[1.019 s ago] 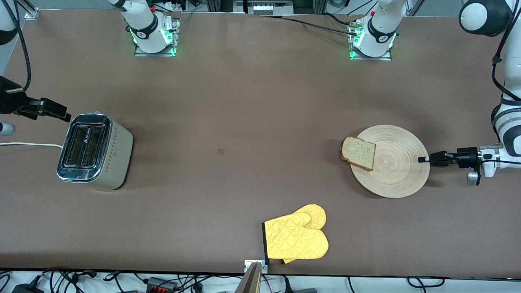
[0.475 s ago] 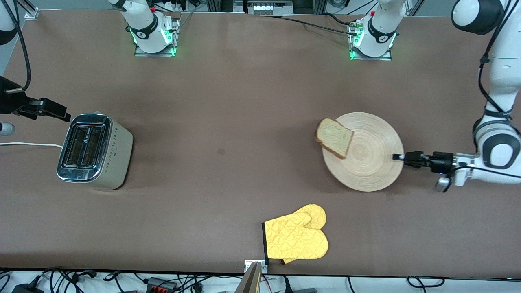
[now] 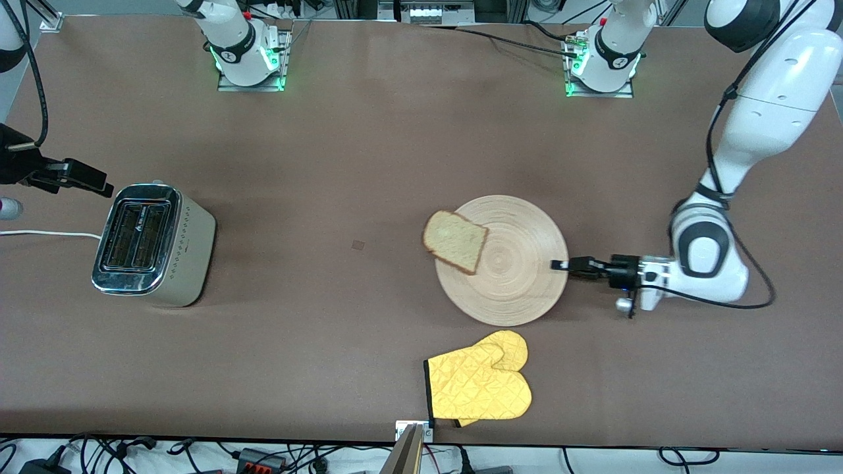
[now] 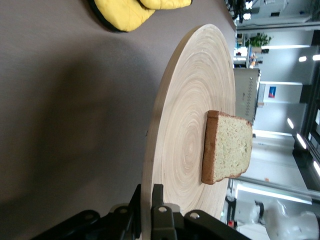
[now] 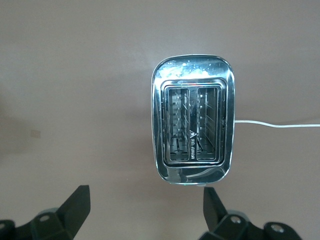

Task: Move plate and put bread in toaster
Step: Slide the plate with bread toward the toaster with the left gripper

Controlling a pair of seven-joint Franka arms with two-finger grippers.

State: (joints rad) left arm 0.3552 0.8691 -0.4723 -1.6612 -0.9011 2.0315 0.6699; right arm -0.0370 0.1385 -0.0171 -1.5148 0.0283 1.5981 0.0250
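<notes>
My left gripper [image 3: 558, 265] is shut on the rim of the round wooden plate [image 3: 510, 270], one finger above and one below, at the plate's edge toward the left arm's end. In the left wrist view the left gripper [image 4: 148, 194] clamps the plate [image 4: 187, 115] edge-on. The bread [image 3: 454, 240] lies on the plate and overhangs the rim toward the right arm's end; it also shows as the bread [image 4: 227, 147] in the left wrist view. The toaster [image 3: 153, 243] stands at the right arm's end with both slots dark. My right gripper [image 3: 92, 179] waits open above the toaster [image 5: 192, 117], its own view showing the right gripper [image 5: 146, 196] holding nothing.
A yellow quilted oven mitt [image 3: 479, 385] lies nearer to the front camera than the plate, close to the table's edge, and the oven mitt [image 4: 135, 7] shows in the left wrist view too. A white cord [image 3: 46, 233] runs from the toaster off the table's end.
The left gripper has carried the plate with the bread on it toward the right arm's end of the table, from near the left arm's end to about the middle. The right arm has not moved.
</notes>
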